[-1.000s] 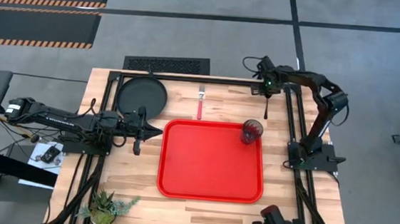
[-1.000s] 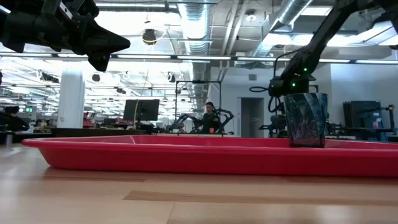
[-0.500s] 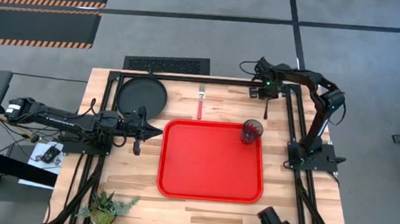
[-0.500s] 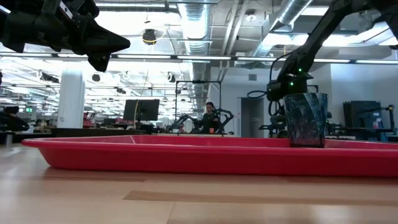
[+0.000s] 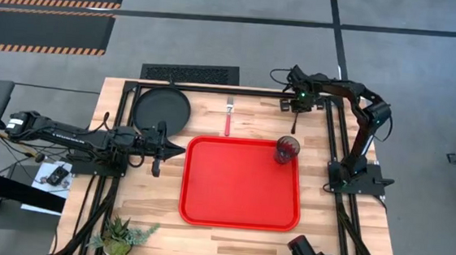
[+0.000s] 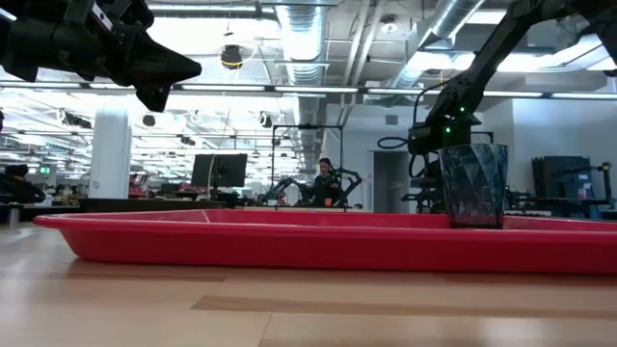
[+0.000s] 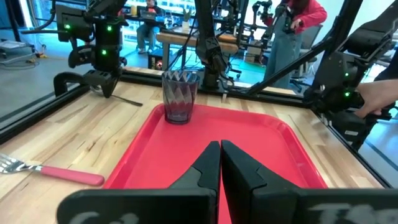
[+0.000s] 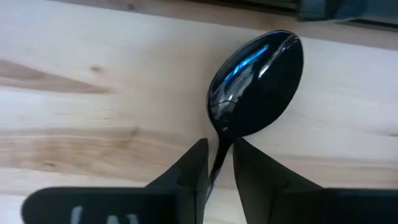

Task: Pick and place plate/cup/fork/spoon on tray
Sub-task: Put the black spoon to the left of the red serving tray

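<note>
The red tray (image 5: 241, 186) lies mid-table, and the smoky cup (image 5: 286, 149) stands upright in its far right corner. The black plate (image 5: 162, 108) lies flat on the table at the far left. The red-handled fork (image 5: 228, 119) lies on the wood just beyond the tray's far rim. My right gripper (image 5: 295, 107) is at the far right, closing on the dark spoon (image 8: 256, 81). My left gripper (image 5: 181, 149) is shut and empty, raised above the tray's left rim. My right gripper has the spoon's thin neck (image 8: 219, 155), just behind the bowl, between its two fingers. The fingers come from above and lie across the handle. The bowl sticks out past the fingertips, and the handle (image 5: 293, 126) trails toward the near edge. I cannot tell whether the spoon is clear of the wood.
A black frame rail (image 5: 215, 88) runs along the table's far edge, with side rails on both sides. A small potted plant (image 5: 121, 237) stands at the near left corner. A person's hand (image 7: 379, 99) shows beyond the table's near edge.
My right gripper has gone a little toward the table's left edge, and the spoon's handle has gone with it.
</note>
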{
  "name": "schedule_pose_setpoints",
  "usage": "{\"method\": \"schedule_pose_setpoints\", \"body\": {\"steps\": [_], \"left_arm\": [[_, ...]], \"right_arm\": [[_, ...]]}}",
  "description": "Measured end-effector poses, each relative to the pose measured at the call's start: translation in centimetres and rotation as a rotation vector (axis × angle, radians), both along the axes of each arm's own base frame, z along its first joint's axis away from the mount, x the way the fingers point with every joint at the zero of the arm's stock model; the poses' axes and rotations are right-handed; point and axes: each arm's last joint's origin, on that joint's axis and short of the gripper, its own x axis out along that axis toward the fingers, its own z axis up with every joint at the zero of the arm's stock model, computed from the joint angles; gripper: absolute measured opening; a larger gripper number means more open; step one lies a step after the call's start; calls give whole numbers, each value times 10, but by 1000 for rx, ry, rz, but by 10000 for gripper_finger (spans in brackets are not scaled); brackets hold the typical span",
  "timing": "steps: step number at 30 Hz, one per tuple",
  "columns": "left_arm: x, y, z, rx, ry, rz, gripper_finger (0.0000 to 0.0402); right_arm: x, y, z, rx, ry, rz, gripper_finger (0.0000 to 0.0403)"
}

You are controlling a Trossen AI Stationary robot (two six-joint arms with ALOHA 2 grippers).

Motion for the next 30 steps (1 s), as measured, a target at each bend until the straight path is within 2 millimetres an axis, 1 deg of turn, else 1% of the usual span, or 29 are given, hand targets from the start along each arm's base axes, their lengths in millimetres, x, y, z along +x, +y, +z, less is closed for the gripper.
{"method": "schedule_pose_setpoints", "body": {"steps": [14,30], "left_arm": [[0,0,0,6,0,-1,0],[0,0,0,3,-1,0,0]], "right_arm": [[18,6,0,-37,-49,56,70],[56,16,4,-83,-269,139,69]]}}
